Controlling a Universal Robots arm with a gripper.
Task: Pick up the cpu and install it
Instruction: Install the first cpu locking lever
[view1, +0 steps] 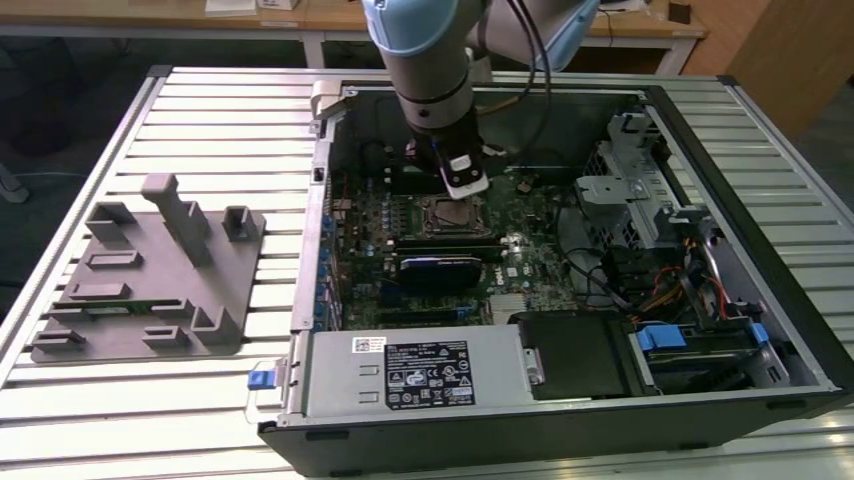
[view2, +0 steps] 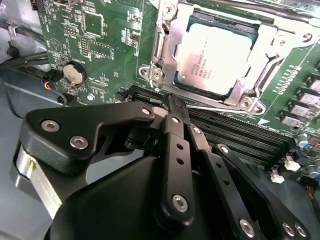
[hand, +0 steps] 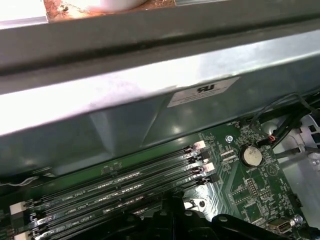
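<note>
Second wrist view shows the cpu (view2: 216, 59) already seated in its socket (view2: 260, 50), with the hand (view2: 172, 107) pinched narrow, holding nothing, just beside it over the memory slots (view2: 235, 137); any drift could scrape the board.

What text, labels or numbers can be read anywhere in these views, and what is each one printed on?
Black label on the power supply, exterior view: print too small to read.
White sticker on the case wall, first wrist view: blurred, unreadable.
cpu lid, second wrist view: faint lines of print, too blurred to read.
Nothing can be quoted reliably.
</note>
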